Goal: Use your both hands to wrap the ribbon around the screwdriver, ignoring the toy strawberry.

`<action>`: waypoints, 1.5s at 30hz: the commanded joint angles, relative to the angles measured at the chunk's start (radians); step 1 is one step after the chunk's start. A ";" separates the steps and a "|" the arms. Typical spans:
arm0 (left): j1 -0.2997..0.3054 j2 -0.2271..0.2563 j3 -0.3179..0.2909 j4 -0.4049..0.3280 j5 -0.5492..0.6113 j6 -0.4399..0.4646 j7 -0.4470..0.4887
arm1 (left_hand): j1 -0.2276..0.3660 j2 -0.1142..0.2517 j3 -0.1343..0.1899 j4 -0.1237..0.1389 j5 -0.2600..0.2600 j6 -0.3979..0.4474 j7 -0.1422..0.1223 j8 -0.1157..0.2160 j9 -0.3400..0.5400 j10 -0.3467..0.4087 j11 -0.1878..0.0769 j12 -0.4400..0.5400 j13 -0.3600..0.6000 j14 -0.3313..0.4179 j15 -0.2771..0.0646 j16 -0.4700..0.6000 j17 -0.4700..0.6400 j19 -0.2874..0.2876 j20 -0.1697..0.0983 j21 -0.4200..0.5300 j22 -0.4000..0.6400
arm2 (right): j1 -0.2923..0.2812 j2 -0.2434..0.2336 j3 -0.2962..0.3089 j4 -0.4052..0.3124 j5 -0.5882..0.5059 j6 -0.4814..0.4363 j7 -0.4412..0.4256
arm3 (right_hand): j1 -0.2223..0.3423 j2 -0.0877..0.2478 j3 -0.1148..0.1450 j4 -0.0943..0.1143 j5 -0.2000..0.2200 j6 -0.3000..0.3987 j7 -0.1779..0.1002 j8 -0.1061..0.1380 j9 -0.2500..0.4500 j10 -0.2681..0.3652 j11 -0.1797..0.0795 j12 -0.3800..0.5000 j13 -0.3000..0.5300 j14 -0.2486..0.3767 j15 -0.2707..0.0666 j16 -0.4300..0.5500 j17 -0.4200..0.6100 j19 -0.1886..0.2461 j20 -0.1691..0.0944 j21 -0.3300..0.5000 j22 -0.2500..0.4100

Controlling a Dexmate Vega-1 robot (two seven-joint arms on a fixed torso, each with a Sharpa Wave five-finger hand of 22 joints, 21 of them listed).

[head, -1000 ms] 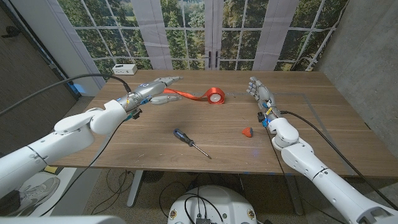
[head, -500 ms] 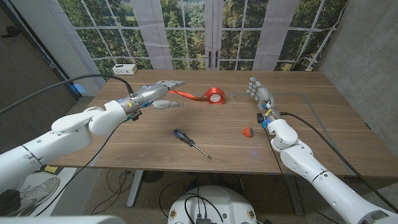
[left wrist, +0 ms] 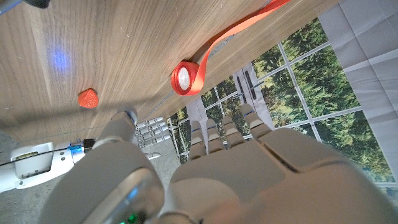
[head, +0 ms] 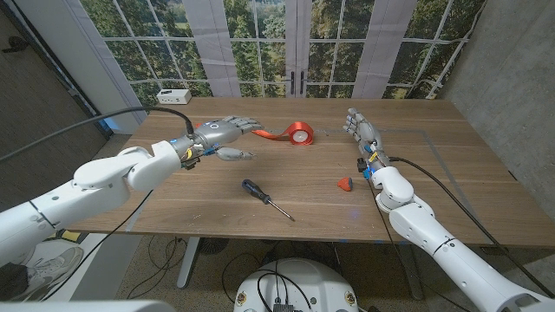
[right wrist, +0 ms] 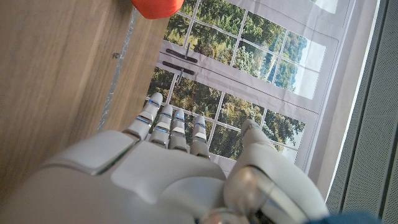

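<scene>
Now, ribbon point(head: 291, 133): red roll far behind the screwdriver point(head: 264, 198), its tail reaching the left hand point(head: 224, 137).
Screwdriver: lies slanted, nearer the left hand.
Left hand: empty, fingers apart.
Right hand point(head: 362, 128): empty, fingers apart.

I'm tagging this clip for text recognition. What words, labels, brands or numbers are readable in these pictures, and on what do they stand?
No text can be read in any of the views.
The white box at the table's far left corner has dark marks on its side, too small to read.
The screwdriver, the ribbon and the toy strawberry show no lettering.
The left hand and the right hand show no legible marking.
</scene>
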 commanded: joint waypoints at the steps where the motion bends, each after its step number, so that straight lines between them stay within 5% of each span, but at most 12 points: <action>1: -0.026 0.029 0.022 -0.065 0.088 0.024 -0.093 | 0.043 -0.017 -0.003 -0.005 0.007 0.037 -0.007 0.013 0.004 0.038 -0.009 0.015 0.002 0.032 -0.009 0.006 -0.001 0.017 -0.002 0.003 0.001 | -0.006 0.007 0.001 0.003 0.001 0.002 -0.011 | -0.001 -0.004 0.001 -0.004 -0.002 0.009 -0.001 -0.002 0.002 0.010 -0.002 -0.001 0.004 0.010 0.001 0.009 0.003 0.011 -0.002 -0.002 0.006; 5: -0.029 0.033 0.027 -0.084 0.108 0.036 -0.124 | 0.075 -0.041 -0.014 0.000 0.014 0.095 -0.018 0.028 0.004 0.079 -0.019 0.026 0.001 0.061 -0.016 0.011 -0.001 0.034 -0.005 0.004 0.000 | -0.007 0.007 0.003 0.005 0.004 0.003 -0.009 | -0.003 -0.004 0.000 -0.002 -0.003 0.010 -0.001 -0.002 0.002 0.011 -0.002 -0.001 0.004 0.010 0.001 0.010 0.004 0.013 -0.002 -0.003 0.006; 11: -0.043 0.030 0.037 -0.099 0.129 0.041 -0.166 | 0.116 -0.065 -0.029 0.004 0.025 0.154 0.009 0.039 0.005 0.116 0.004 0.032 0.000 0.103 -0.039 0.018 -0.001 0.059 -0.014 0.007 0.000 | -0.004 0.008 0.002 0.013 0.010 0.005 0.000 | -0.007 -0.003 -0.002 0.000 -0.003 0.012 -0.001 -0.003 0.002 0.013 0.000 -0.002 0.004 0.011 0.002 0.010 0.006 0.014 -0.003 -0.004 0.006; 19: -0.119 0.022 0.081 -0.127 0.127 0.035 -0.351 | 0.169 -0.085 -0.047 0.005 0.039 0.180 -0.023 0.035 0.006 0.156 -0.045 0.037 -0.001 0.145 -0.086 0.021 -0.004 0.094 -0.051 0.015 0.000 | 0.004 0.009 -0.001 0.020 0.010 0.003 0.004 | -0.011 -0.002 -0.003 0.002 -0.003 0.015 0.000 -0.003 0.002 0.014 -0.002 -0.003 0.004 0.010 0.001 0.010 0.007 0.016 -0.003 -0.007 0.006; 24: -0.137 0.009 0.097 -0.116 0.117 0.034 -0.392 | 0.197 -0.095 -0.064 0.009 0.048 0.239 -0.022 0.047 0.007 0.203 -0.038 0.047 -0.002 0.187 -0.088 0.027 -0.006 0.113 -0.069 0.019 0.001 | 0.004 0.011 -0.001 0.022 0.014 -0.003 0.001 | -0.014 -0.002 -0.004 0.003 -0.003 0.016 0.001 -0.003 0.002 0.013 0.000 -0.003 0.005 0.011 0.002 0.010 0.008 0.016 -0.004 -0.008 0.006; 38: -0.197 -0.028 0.156 -0.090 0.110 0.009 -0.497 | 0.234 -0.102 -0.081 0.009 0.059 0.235 -0.029 0.032 0.007 0.221 -0.043 0.044 -0.003 0.222 -0.090 0.028 -0.007 0.128 -0.083 0.021 0.001 | 0.006 0.014 0.000 0.030 0.017 -0.001 -0.001 | -0.019 -0.001 -0.006 0.006 -0.003 0.020 0.002 -0.003 0.002 0.016 0.000 -0.004 0.005 0.012 0.001 0.011 0.010 0.018 -0.005 -0.012 0.007; 43: -0.220 -0.042 0.173 -0.080 0.098 0.011 -0.547 | 0.264 -0.098 -0.086 0.008 0.066 0.223 -0.027 0.022 0.008 0.221 -0.035 0.038 -0.003 0.235 -0.087 0.026 -0.008 0.140 -0.115 0.023 0.001 | 0.008 0.014 0.000 0.032 0.017 -0.003 -0.001 | -0.021 -0.001 -0.007 0.008 -0.003 0.021 0.002 -0.004 0.002 0.018 0.000 -0.004 0.006 0.013 0.001 0.011 0.011 0.019 -0.004 -0.013 0.007; 45: -0.232 -0.050 0.183 -0.068 0.093 0.003 -0.557 | 0.290 -0.092 -0.093 0.010 0.069 0.219 -0.025 0.014 0.009 0.229 -0.027 0.036 -0.003 0.255 -0.082 0.027 -0.008 0.168 -0.151 0.033 0.001 | 0.008 0.013 0.000 0.033 0.017 -0.004 -0.001 | -0.022 -0.001 -0.008 0.008 -0.003 0.021 0.002 -0.004 0.002 0.018 -0.001 -0.004 0.006 0.013 0.000 0.011 0.011 0.019 -0.005 -0.014 0.007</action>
